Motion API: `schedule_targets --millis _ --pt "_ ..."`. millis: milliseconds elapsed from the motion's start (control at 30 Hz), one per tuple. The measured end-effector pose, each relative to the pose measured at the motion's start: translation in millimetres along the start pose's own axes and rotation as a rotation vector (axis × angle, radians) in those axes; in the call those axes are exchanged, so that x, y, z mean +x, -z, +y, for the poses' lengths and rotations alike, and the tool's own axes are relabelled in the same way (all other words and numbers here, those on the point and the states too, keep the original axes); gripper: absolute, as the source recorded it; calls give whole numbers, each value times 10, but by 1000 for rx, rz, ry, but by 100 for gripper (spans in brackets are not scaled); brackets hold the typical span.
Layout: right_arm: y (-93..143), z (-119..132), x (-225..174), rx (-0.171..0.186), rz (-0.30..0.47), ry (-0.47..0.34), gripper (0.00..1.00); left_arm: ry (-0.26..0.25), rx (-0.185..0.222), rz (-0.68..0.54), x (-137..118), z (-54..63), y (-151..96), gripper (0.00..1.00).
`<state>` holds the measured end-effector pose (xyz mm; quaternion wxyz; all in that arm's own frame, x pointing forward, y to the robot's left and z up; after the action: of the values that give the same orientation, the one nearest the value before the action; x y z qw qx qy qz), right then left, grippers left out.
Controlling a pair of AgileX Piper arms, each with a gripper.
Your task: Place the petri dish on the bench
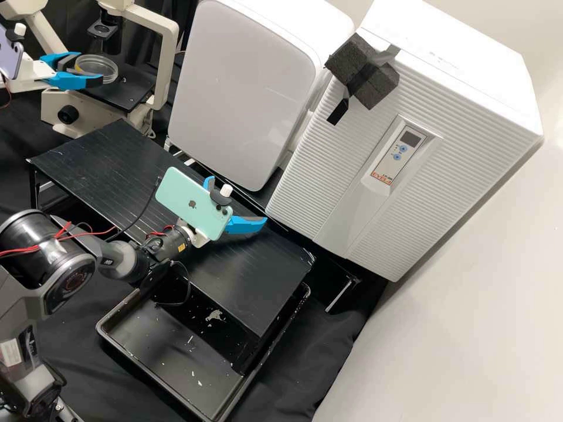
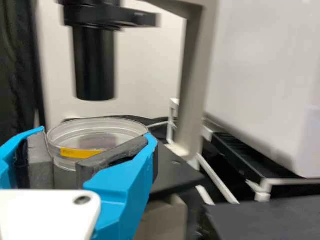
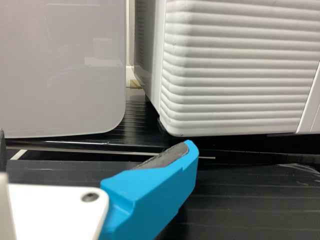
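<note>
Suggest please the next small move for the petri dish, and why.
Probably the left gripper should carry the petri dish, kept level, away from the microscope towards the bench: the dish sits between its fingers, near the microscope's stage, not yet on the bench.

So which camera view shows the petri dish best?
The left wrist view: the petri dish is large there, rim and yellow strip plain, held in the left tool. The high view shows it small, near the microscope. The right wrist view faces a ribbed white cabinet.

Red print (image 1: 381, 177) on the cabinet (image 1: 457, 176); logo (image 1: 192, 204) on green phone (image 1: 183, 190).
</note>
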<state>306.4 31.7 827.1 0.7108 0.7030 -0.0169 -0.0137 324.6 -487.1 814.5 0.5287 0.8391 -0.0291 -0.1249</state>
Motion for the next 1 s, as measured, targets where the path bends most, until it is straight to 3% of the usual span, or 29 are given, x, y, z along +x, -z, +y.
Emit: schedule_targets --millis 267,567,767,867,1000 --pt "0 0 0 0 0 0 100 72 52 -188 -52 -172 -504 0" --pt "0 0 0 0 0 0 100 115 186 -531 -287 -243 -1257 0" --pt "0 0 0 0 0 0 100 140 259 -699 -331 -325 -1600 0" --pt "0 0 0 0 0 0 100 170 264 -724 -251 -396 -1690 0" --pt "0 0 0 0 0 0 100 258 251 -685 -76 -559 -1708 0"
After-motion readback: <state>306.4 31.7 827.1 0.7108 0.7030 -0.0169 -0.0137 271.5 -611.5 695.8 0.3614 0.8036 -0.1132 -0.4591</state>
